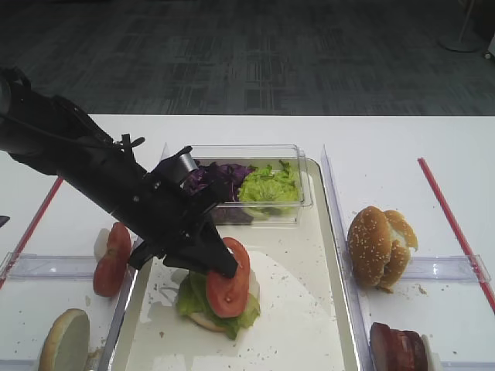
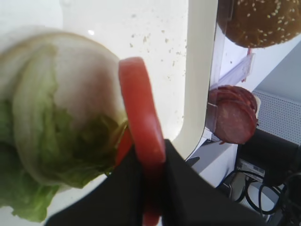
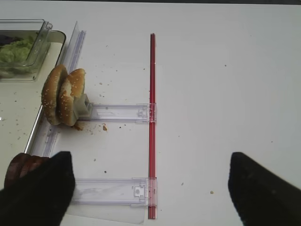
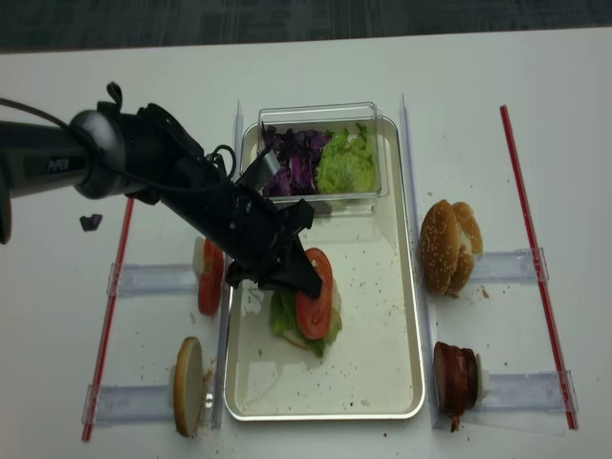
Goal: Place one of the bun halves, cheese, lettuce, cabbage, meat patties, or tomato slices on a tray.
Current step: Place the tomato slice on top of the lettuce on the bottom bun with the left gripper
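My left gripper (image 1: 219,265) is shut on a bright red tomato slice (image 1: 230,281), gripped by its edge and held tilted over the tray (image 1: 309,325). Directly under the slice, light green lettuce (image 1: 188,298) lies on a pale bun half (image 2: 80,61) on the tray floor. The slice touches or hovers just above the lettuce; I cannot tell which. In the left wrist view the black fingers (image 2: 188,188) pinch the slice (image 2: 141,117) from both sides. My right gripper (image 3: 150,188) stands open over bare table with nothing between its fingers.
A clear tub (image 1: 298,154) at the tray's far end holds purple cabbage (image 1: 213,178) and more lettuce (image 1: 269,185). Bun halves (image 1: 379,246) and meat patties (image 1: 398,348) stand in racks on the right. Tomato slices (image 1: 112,259) and a bun half (image 1: 66,340) stand on the left. Red strips (image 1: 452,224) border both sides.
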